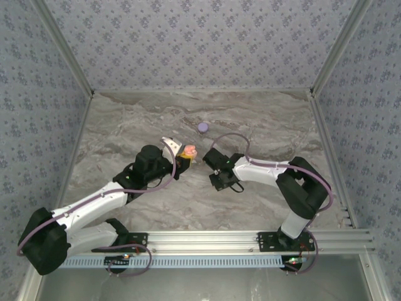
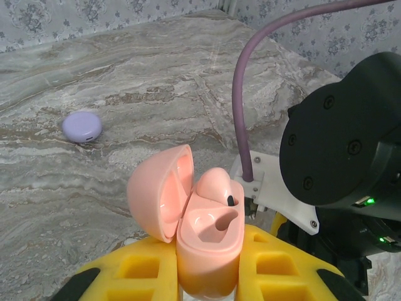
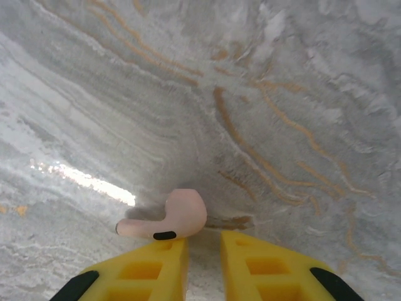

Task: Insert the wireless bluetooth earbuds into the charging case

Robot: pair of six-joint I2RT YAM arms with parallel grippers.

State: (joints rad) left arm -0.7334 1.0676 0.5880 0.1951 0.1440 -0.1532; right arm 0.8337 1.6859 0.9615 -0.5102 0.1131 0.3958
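My left gripper [image 2: 208, 254] is shut on the salmon-pink charging case [image 2: 210, 235], held upright with its lid hinged open to the left. One pink earbud [image 2: 216, 184] sits in the far socket; the near socket is bare. In the top view this case [image 1: 188, 151] is just left of my right gripper [image 1: 212, 158]. A second pink earbud [image 3: 169, 216] lies on the marble, touching the tip of the right gripper's left finger [image 3: 150, 266]. The right gripper [image 3: 203, 241] is shut to a narrow slit with nothing in it.
A closed lilac round case [image 1: 202, 127] rests on the marble table [image 1: 269, 119] farther back, also at the left of the left wrist view [image 2: 82, 126]. The right arm's black wrist housing [image 2: 344, 138] and purple cable [image 2: 241, 94] hang close to the held case.
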